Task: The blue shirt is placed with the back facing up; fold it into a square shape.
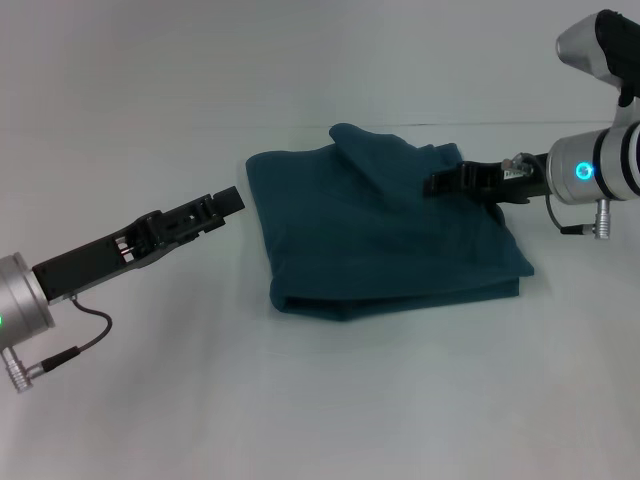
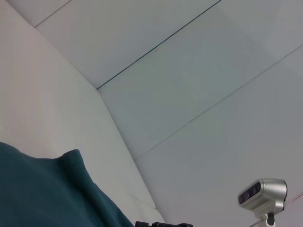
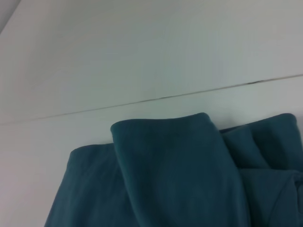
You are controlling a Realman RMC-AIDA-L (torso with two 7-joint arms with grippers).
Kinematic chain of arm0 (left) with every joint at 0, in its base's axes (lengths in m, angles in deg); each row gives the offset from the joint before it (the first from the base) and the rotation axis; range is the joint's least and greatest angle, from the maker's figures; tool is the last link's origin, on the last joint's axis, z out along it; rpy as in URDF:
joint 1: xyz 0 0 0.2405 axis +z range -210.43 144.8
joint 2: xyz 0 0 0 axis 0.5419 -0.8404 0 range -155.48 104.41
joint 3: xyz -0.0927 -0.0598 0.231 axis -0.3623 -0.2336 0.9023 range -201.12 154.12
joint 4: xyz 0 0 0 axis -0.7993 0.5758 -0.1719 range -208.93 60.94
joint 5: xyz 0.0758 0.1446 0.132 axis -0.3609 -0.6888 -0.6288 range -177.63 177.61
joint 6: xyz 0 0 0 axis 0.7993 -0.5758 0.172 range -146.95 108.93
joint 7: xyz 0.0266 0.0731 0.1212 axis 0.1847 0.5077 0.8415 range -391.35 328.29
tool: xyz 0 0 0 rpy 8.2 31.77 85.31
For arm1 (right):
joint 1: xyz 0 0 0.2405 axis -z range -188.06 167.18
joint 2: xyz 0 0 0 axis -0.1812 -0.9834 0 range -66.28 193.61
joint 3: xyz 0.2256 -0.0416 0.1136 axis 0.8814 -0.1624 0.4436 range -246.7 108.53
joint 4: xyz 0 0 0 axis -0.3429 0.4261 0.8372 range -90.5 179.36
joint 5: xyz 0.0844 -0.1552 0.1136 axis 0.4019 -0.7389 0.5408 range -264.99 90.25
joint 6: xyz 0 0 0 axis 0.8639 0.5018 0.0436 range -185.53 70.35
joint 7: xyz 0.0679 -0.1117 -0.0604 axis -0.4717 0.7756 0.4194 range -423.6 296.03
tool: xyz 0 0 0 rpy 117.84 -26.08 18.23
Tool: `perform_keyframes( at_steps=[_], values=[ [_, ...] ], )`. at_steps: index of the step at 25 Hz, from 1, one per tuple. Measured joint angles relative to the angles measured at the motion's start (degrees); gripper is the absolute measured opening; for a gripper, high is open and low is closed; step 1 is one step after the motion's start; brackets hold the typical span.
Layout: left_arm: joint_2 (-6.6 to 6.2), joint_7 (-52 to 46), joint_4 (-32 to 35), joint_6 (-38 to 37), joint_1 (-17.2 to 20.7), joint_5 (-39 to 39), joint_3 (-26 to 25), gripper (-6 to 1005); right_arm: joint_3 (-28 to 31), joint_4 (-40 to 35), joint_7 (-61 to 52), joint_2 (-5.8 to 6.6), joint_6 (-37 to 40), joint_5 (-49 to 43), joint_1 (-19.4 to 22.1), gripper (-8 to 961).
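Blue shirt (image 1: 380, 235) lay folded, roughly square, mid-counter (image 1: 300, 400). My right gripper (image 1: 436, 184) was over its far-right part, left gripper (image 1: 233, 201) just beside its left edge; couldn't tell either's fingers.

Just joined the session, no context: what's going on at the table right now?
A two-armed robot is folding a plain dark teal-blue short-sleeved T-shirt on a white table. The shirt already lies as a compact, roughly square stack of layers, with one rounded flap raised at its far edge. The right tool is over the shirt's right part, at that raised fabric; whether it grips the cloth is unclear. The left tool hangs just off the shirt's left edge, not touching it.
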Motion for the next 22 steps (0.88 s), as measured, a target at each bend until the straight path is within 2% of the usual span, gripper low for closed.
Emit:
perform_keyframes(
  at_steps=[2,8,16,21,22],
  values=[
    [-0.03,0.0,0.0,0.0,0.0,0.0,0.0,735,0.2,0.2,-0.5,0.26,-0.1,0.0,0.1,667],
    [-0.05,0.1,0.0,0.4,0.0,0.0,0.0,735,0.0,0.3,-1.5,0.48,-0.1,0.0,0.3,414],
    [0.0,0.1,-0.1,0.5,-0.1,0.0,0.0,736,0.0,0.3,-1.5,0.54,-0.3,0.0,0.1,171],
    [0.0,0.1,-0.1,0.5,0.0,0.0,0.0,735,0.0,0.2,-2.2,0.54,-0.2,0.1,0.3,49],
    [0.0,0.1,-0.1,0.5,0.0,0.0,0.0,735,0.0,0.2,-2.7,0.63,0.0,0.0,0.4,50]
  ],
)
